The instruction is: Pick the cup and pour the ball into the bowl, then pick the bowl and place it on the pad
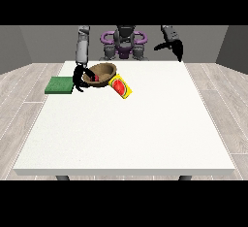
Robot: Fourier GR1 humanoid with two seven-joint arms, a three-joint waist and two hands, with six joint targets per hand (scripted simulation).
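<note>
Bowl tilted in the grasp near the pad

The hand at the view's left (79, 79) curls its fingers on the brown bowl (102, 73), red ball (96, 77) inside; green pad (59, 85) beside them, cup (121, 87) lying opposite on the surface (131, 129).

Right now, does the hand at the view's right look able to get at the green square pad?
Probably not. That hand is raised above the table's far right corner, while the green square pad lies at the far left edge, with the brown bowl and other hand between.
</note>
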